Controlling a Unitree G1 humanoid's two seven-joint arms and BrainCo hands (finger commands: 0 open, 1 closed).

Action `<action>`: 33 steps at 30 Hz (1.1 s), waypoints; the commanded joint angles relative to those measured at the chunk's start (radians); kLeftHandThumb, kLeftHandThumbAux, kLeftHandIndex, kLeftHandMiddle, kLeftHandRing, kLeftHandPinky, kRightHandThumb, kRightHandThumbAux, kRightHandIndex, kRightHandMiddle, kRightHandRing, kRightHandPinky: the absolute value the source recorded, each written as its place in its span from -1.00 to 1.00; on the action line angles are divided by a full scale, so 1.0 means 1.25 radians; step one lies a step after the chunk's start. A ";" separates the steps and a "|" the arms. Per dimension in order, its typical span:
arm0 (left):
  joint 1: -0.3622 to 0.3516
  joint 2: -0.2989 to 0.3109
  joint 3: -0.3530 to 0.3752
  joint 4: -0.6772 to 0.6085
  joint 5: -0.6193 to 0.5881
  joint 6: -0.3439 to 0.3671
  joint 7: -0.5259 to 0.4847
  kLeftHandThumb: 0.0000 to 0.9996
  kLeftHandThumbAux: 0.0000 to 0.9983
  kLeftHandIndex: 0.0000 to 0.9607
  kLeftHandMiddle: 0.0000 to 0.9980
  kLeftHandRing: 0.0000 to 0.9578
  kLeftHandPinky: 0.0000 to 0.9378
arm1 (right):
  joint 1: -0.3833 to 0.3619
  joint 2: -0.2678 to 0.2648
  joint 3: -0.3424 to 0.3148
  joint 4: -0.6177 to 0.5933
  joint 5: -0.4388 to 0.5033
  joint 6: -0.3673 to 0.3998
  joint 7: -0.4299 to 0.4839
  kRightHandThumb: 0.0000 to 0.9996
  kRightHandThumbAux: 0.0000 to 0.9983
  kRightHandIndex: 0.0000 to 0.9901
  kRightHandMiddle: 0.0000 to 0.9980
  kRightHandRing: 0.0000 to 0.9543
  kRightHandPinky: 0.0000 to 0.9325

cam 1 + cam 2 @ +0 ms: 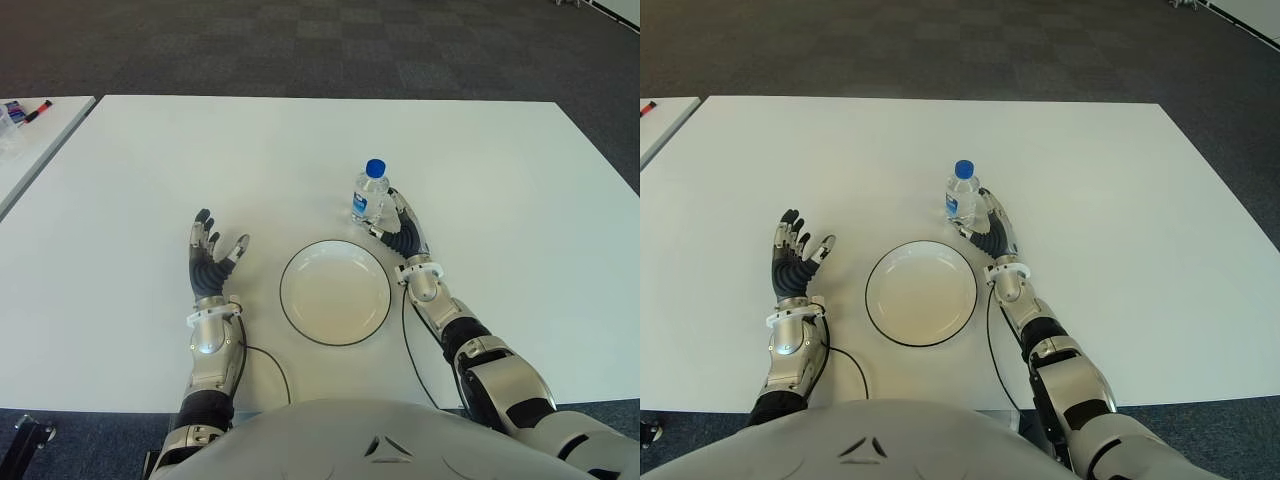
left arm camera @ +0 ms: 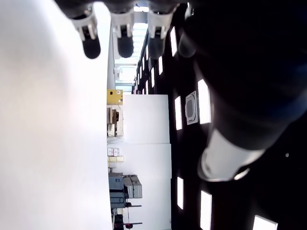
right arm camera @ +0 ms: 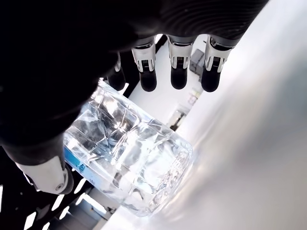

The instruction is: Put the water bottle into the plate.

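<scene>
A small clear water bottle (image 1: 369, 194) with a blue cap stands upright on the white table (image 1: 500, 180), just beyond the far right rim of the round white plate (image 1: 335, 292). My right hand (image 1: 398, 226) is right beside the bottle on its right side, palm toward it, fingers straight. In the right wrist view the bottle (image 3: 129, 158) stands off the palm, between the thumb and fingertips, not wrapped. The plate holds nothing. My left hand (image 1: 210, 258) shows left of the plate, fingers spread and holding nothing.
A second white table (image 1: 30, 140) with small items stands at the far left. Dark carpet lies beyond the table's far edge. Cables (image 1: 265, 360) run from both wrists over the table toward my body.
</scene>
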 commanded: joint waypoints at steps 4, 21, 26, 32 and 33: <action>0.026 -0.003 -0.004 0.052 0.013 0.008 0.003 -0.64 0.58 -0.86 -0.94 -1.00 -0.94 | 0.027 0.015 -0.003 0.033 0.014 0.006 0.023 -0.87 0.30 -1.00 -1.00 -1.00 -1.00; 0.026 -0.003 -0.006 0.044 0.009 0.025 -0.003 -0.62 0.56 -0.86 -0.94 -1.00 -0.95 | 0.027 0.019 -0.014 0.040 0.017 0.002 0.035 -0.99 0.30 -1.00 -1.00 -1.00 -1.00; 0.027 -0.002 -0.006 0.042 0.011 0.029 -0.002 -0.63 0.54 -0.87 -0.96 -1.00 -0.96 | 0.028 0.021 -0.016 0.040 0.019 0.004 0.038 -1.00 0.33 -1.00 -1.00 -1.00 -1.00; 0.028 -0.002 -0.007 0.040 0.013 0.032 0.000 -0.63 0.53 -0.88 -0.97 -1.00 -0.95 | 0.026 0.023 -0.018 0.039 0.022 0.012 0.046 -1.00 0.32 -1.00 -1.00 -1.00 -1.00; 0.028 -0.002 -0.006 0.040 0.013 0.031 0.001 -0.64 0.53 -0.88 -0.97 -1.00 -0.95 | 0.025 0.023 -0.018 0.039 0.023 0.012 0.048 -1.00 0.32 -1.00 -1.00 -1.00 -1.00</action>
